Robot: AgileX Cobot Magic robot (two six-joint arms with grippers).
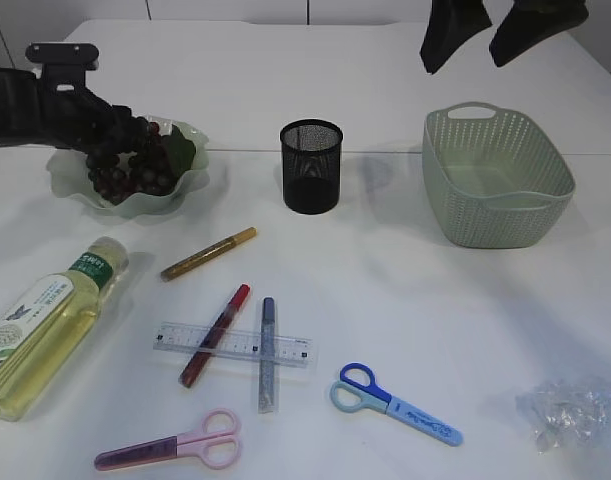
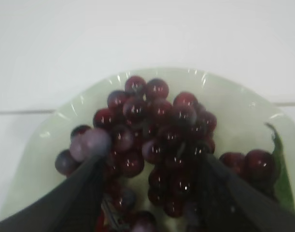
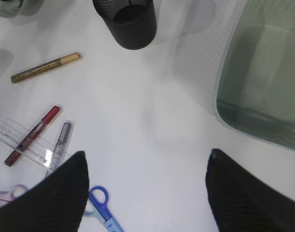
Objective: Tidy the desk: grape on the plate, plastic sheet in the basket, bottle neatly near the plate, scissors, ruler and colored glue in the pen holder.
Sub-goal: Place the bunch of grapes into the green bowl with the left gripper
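Note:
A bunch of dark red grapes (image 1: 135,165) lies on the pale green plate (image 1: 190,185) at the back left. My left gripper (image 1: 110,135) is open, its fingers astride the bunch (image 2: 157,125) in the left wrist view (image 2: 149,169). My right gripper (image 1: 465,62) is open and empty, high above the basket (image 1: 495,180). The bottle (image 1: 45,325) lies at the left. The ruler (image 1: 285,347), the gold (image 1: 209,253), red (image 1: 215,335) and silver (image 1: 268,352) glue pens, the blue scissors (image 1: 395,403) and the pink scissors (image 1: 170,448) lie in front. The plastic sheet (image 1: 570,412) is crumpled at the front right.
The black mesh pen holder (image 1: 311,165) stands upright in the middle, between plate and basket. The right wrist view shows my right gripper (image 3: 145,159) over bare table, with the pen holder (image 3: 130,21), the basket (image 3: 263,72) and the blue scissors (image 3: 101,208) around it.

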